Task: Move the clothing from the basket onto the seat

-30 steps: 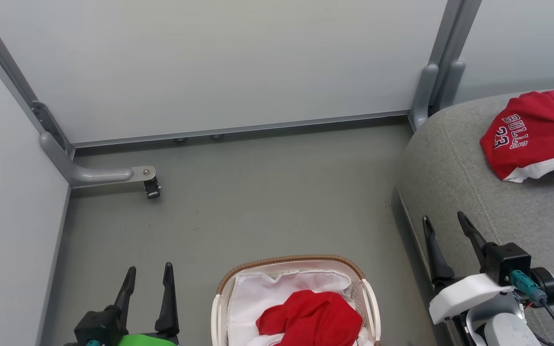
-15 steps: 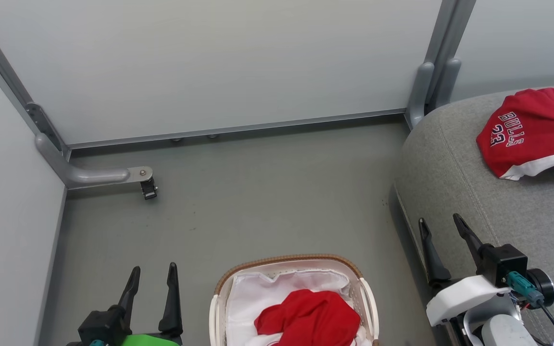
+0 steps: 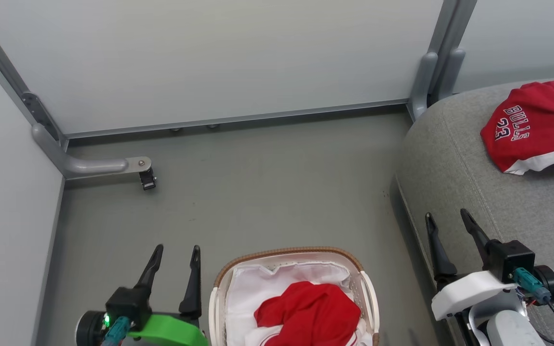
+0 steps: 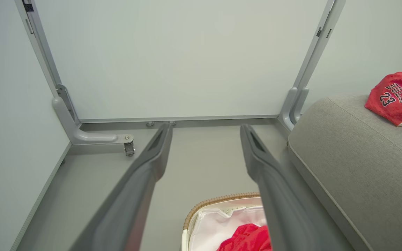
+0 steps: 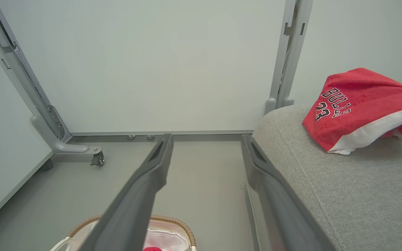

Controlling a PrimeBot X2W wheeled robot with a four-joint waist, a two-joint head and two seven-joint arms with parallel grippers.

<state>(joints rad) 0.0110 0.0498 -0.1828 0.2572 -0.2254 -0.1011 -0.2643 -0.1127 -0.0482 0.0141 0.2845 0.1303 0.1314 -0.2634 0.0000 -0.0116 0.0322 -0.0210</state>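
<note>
The white basket [image 3: 286, 252] with its brown rim stands on the floor at the bottom centre, lined with a white sheet. A crumpled red garment [image 3: 308, 310] lies inside it. A second red garment printed "BULLS 23" [image 3: 532, 127] rests on the grey seat [image 3: 474, 168] at the right. My left gripper [image 3: 178, 247] is open and empty just left of the basket. My right gripper [image 3: 446, 213] is open and empty beside the seat's left edge. In the left wrist view, the left gripper [image 4: 206, 126] hangs beside the basket [image 4: 218, 200]. In the right wrist view, the right gripper [image 5: 207, 136] stands beside the seat [image 5: 326, 181].
Pale partition panels close off the back and left. A grey bracket foot with a small caster [image 3: 147, 180] juts from the left corner, and a grey post [image 3: 431, 81] stands by the seat's back corner. Grey floor [image 3: 267, 192] lies beyond the basket.
My left gripper has moved forward and to the right, closer to the basket's left side. The head view has shifted slightly. The right gripper and both garments stay as they were.
</note>
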